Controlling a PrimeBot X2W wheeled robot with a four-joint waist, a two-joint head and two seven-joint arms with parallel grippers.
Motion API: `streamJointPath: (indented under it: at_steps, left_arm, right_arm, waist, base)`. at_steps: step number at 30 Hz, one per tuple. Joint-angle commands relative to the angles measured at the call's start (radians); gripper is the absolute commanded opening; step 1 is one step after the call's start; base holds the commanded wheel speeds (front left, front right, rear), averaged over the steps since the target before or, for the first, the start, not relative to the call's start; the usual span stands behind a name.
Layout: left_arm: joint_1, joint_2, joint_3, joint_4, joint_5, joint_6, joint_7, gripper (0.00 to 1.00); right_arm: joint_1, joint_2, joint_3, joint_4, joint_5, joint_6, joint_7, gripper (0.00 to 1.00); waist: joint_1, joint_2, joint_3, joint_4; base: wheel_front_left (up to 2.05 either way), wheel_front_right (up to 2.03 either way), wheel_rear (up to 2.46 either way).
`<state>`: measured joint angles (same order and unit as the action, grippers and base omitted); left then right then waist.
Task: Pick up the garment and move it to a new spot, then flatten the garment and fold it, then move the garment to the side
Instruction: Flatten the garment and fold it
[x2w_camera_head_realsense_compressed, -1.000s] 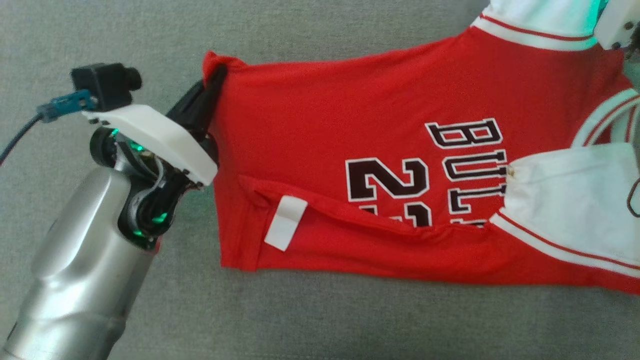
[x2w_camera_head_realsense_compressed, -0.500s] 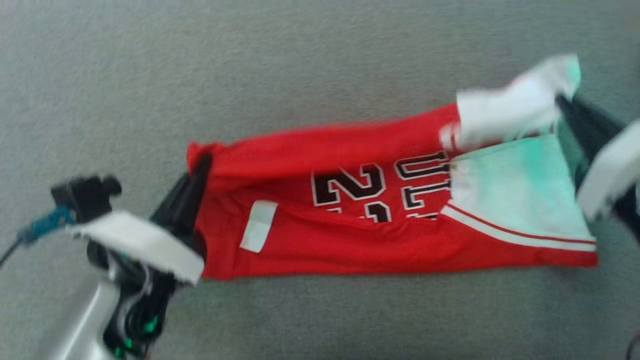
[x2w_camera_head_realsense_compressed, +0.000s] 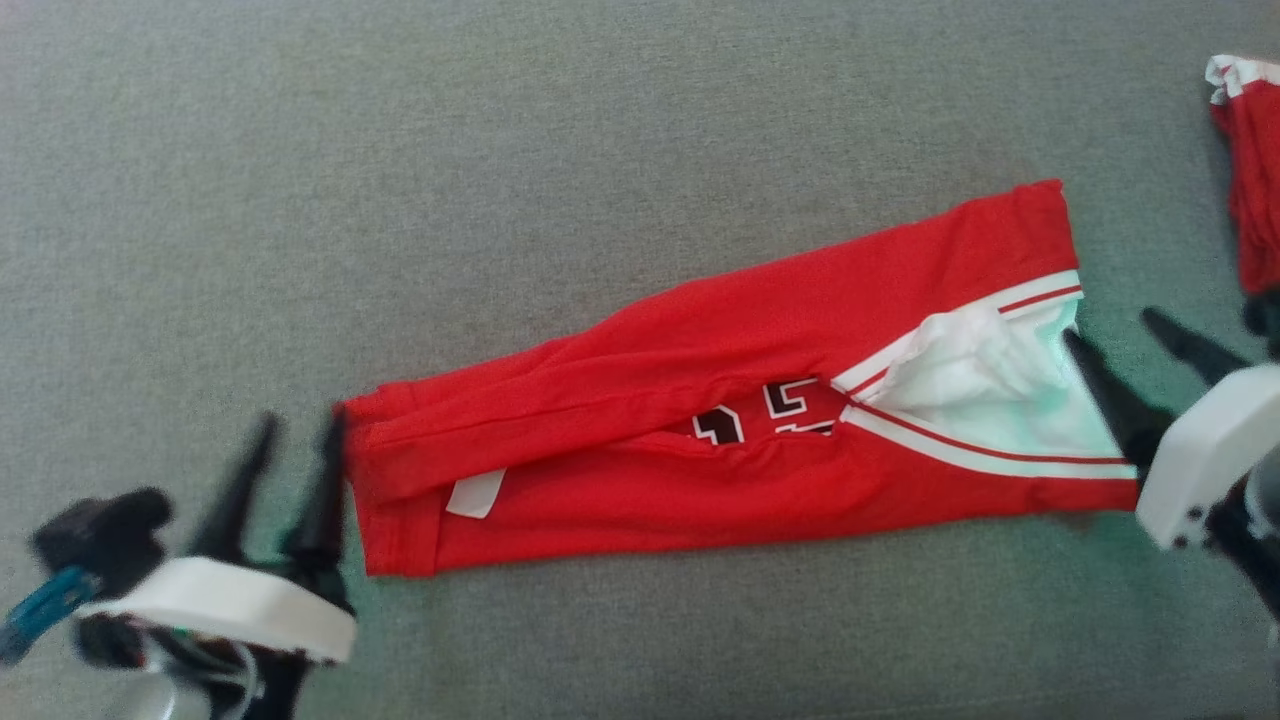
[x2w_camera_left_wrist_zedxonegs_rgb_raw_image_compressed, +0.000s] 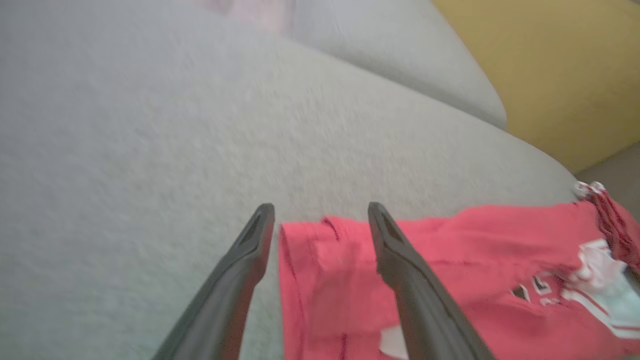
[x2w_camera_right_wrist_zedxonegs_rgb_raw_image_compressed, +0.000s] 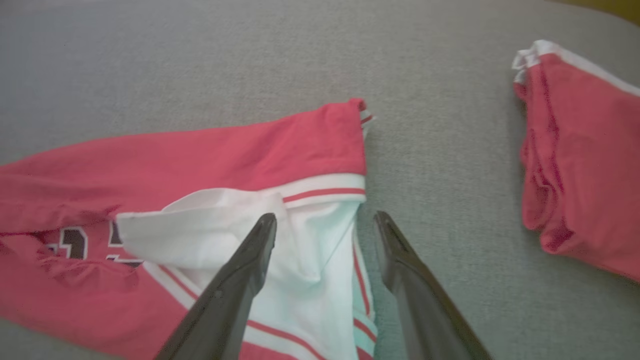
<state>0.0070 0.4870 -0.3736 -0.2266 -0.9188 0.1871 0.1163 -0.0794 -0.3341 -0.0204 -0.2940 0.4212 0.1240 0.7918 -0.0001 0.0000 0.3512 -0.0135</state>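
The garment (x2w_camera_head_realsense_compressed: 700, 400), a red jersey with white trim and black numbers, lies folded lengthwise in a long strip on the grey cushion (x2w_camera_head_realsense_compressed: 500, 150). My left gripper (x2w_camera_head_realsense_compressed: 300, 440) stands open just off its left end, fingers apart with nothing between them. In the left wrist view the open left gripper (x2w_camera_left_wrist_zedxonegs_rgb_raw_image_compressed: 321, 207) straddles the corner of the garment (x2w_camera_left_wrist_zedxonegs_rgb_raw_image_compressed: 450, 250) from above. My right gripper (x2w_camera_head_realsense_compressed: 1110, 328) is open beside the white-trimmed right end. From the right wrist, the open right gripper (x2w_camera_right_wrist_zedxonegs_rgb_raw_image_compressed: 326, 217) hovers over the white part of the garment (x2w_camera_right_wrist_zedxonegs_rgb_raw_image_compressed: 225, 150).
Another red garment (x2w_camera_head_realsense_compressed: 1250, 170) with white trim lies at the far right edge, seen also as the red pile (x2w_camera_right_wrist_zedxonegs_rgb_raw_image_compressed: 585, 165) in the right wrist view. A yellow wall (x2w_camera_left_wrist_zedxonegs_rgb_raw_image_compressed: 560, 65) shows beyond the cushion's edge.
Both grippers have let go of the garment and opened. The garment's upper side now lies folded in toward its middle. The head camera has pulled back.
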Motion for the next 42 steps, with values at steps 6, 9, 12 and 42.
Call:
streamJointPath:
  at_steps: [6, 9, 12, 42]
  left_arm:
    - [-0.064, -0.023, 0.05, 0.027, 0.24, 0.041, -0.292, 1.0]
    - [-0.074, -0.057, 0.035, 0.046, 0.27, 0.039, -0.335, 1.0]
    - [-0.092, -0.106, 0.011, 0.087, 0.332, 0.014, -0.37, 1.0]
    - [0.038, -0.433, 0.254, 0.323, 0.567, -0.262, -0.378, 1.0]
  right_arm:
    - [-0.113, 0.065, -0.037, 0.105, -0.097, 0.007, 0.055, 1.0]
    - [-0.137, 0.062, -0.042, 0.164, -0.123, 0.007, 0.078, 1.0]
    - [-0.165, 0.053, -0.042, 0.24, -0.136, 0.007, 0.133, 1.0]
    - [-0.194, 0.062, -0.213, -0.031, 0.165, 0.007, 0.377, 0.0]
  waist:
    - [0.0001, 0.0, 0.008, 0.026]
    - [0.0001, 0.0, 0.013, 0.044]
    - [0.0001, 0.0, 0.024, 0.083]
    - [0.0001, 0.0, -0.126, 0.091]
  base:
    - [0.0, 0.0, 0.0]
    - [0.0, 0.0, 0.0]
    - [0.0, 0.0, 0.0]
    - [0.0, 0.0, 0.0]
